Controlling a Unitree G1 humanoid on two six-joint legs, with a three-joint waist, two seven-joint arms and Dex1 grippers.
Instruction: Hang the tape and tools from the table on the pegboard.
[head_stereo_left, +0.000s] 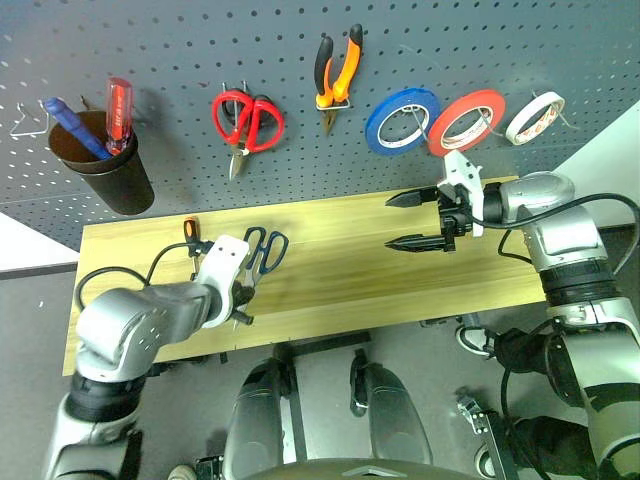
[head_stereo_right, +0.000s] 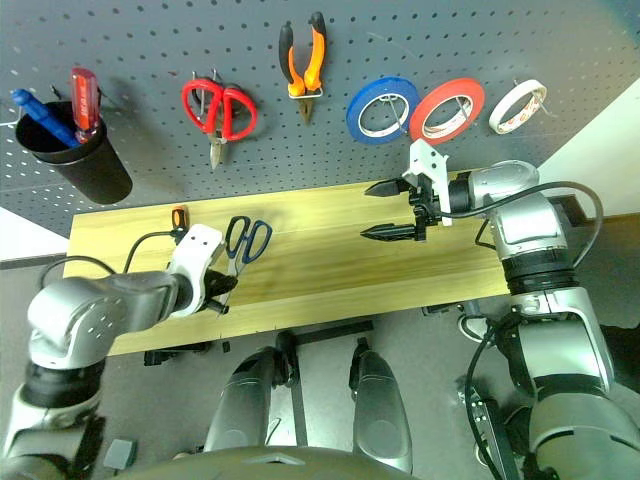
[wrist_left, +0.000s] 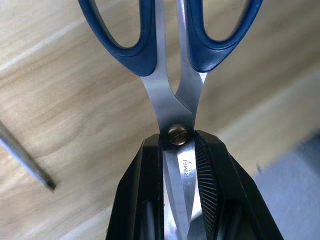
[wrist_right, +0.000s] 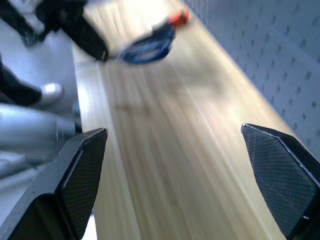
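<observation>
My left gripper (head_stereo_left: 244, 292) is shut on the blades of the dark-blue-handled scissors (head_stereo_left: 265, 248), just below the pivot screw (wrist_left: 177, 135). Their handles point toward the pegboard (head_stereo_left: 160, 50), over the left part of the table (head_stereo_left: 340, 275). The small orange-and-black screwdriver (head_stereo_left: 190, 230) lies just left of them. Over the table's right half my right gripper (head_stereo_left: 411, 221) hangs open and empty, pointing left. On the pegboard hang the orange-and-black pliers (head_stereo_left: 337, 68) and, at far right, the white tape (head_stereo_left: 535, 117).
A black cup (head_stereo_left: 108, 165) at the pegboard's left holds a blue pen and a red-handled screwdriver (head_stereo_left: 119, 112). Red-handled scissors (head_stereo_left: 247, 122), a blue tape roll (head_stereo_left: 402, 120) and a red tape roll (head_stereo_left: 466, 121) hang between. Bare silver hooks (head_stereo_left: 30, 122) stand at far left.
</observation>
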